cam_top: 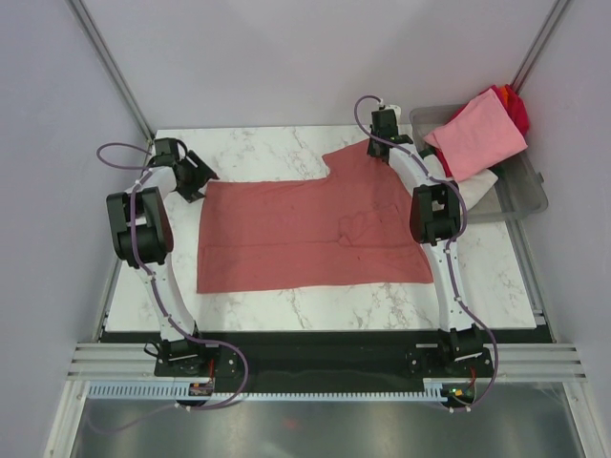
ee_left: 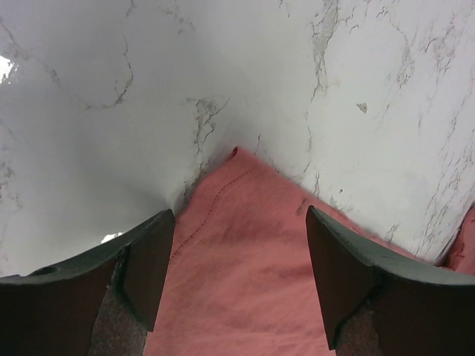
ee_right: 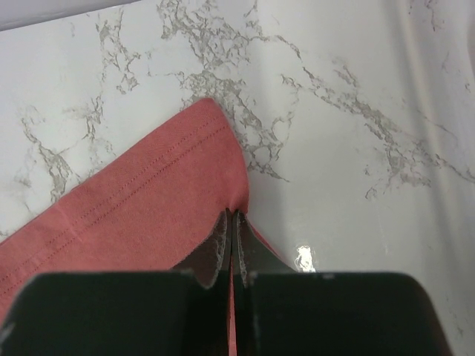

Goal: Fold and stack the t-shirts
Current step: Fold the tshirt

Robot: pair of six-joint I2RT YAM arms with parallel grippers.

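Note:
The dusty brick-red t-shirt (cam_top: 315,234) lies spread flat on the marble table, one sleeve pointing to the far right. My left gripper (cam_top: 198,181) is open at the shirt's far left corner; in the left wrist view its jaws (ee_left: 239,222) straddle that corner of the cloth (ee_left: 245,289) without closing on it. My right gripper (cam_top: 380,153) is at the far right sleeve; in the right wrist view it (ee_right: 231,216) is shut on the sleeve's side edge (ee_right: 148,215), near the hem.
A clear grey plastic tub (cam_top: 523,198) stands at the far right, holding a light pink shirt (cam_top: 477,138), a bright red one (cam_top: 516,107) and a white one (cam_top: 475,188). Bare marble (cam_top: 315,310) lies in front of the shirt.

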